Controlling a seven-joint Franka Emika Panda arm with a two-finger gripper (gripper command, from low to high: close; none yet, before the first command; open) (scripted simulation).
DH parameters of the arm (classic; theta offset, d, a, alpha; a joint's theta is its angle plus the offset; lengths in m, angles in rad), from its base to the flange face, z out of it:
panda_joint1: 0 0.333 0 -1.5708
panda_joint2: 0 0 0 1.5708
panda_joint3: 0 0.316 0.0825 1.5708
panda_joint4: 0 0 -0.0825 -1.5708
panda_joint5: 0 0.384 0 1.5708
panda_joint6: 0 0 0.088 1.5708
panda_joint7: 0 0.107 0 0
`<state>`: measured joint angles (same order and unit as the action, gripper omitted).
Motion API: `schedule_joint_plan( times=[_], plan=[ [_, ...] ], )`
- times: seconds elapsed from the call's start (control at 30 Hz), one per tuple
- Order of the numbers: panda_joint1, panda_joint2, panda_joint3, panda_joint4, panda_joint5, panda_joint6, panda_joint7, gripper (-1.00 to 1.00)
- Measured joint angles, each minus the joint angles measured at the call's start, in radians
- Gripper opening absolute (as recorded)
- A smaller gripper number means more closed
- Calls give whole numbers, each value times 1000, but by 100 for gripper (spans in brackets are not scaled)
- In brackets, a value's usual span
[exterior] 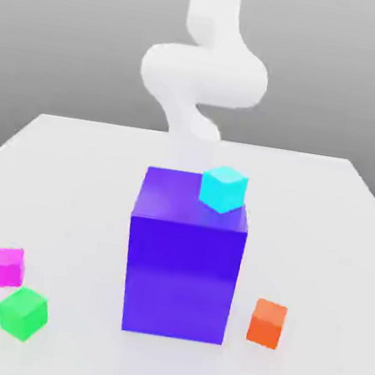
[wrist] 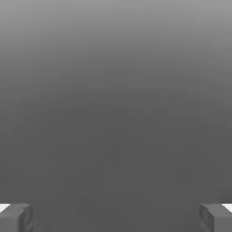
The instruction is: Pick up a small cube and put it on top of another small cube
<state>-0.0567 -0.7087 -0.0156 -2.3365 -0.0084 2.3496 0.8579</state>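
No stacking done: the empty jaws [wrist: 116, 218] stand wide apart, and the cyan cube [exterior: 223, 189], center-right, sits on the blue block [exterior: 180, 279], leaving grasp and placement ahead.

The gripper [wrist: 116, 217] has an open gap between its fingers. Main obstacle: tall blue block [exterior: 180, 279], standing on the worktop [exterior: 309, 192] between the arm [exterior: 204, 75] and the cubes farthest from the gripper. The cyan cube [exterior: 223, 189] adds height on the block top. Beyond the block from the gripper, a wide lane separates block and green cube [exterior: 23, 314]; magenta cube [exterior: 8, 267] crowds green. A narrower lane separates block and orange cube [exterior: 267, 324].
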Motion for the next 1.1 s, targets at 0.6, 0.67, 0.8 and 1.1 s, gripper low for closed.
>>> schedule_joint_plan(
  times=[0.6,0.67,0.8,1.1],
  plan=[
    [-364,658,-201,-263,13,358,364,0],
    [-407,732,-219,-292,45,397,382,0],
    [-462,881,-209,-323,138,484,373,0],
    [-550,1055,-103,-292,238,619,302,-100]
  ],
)
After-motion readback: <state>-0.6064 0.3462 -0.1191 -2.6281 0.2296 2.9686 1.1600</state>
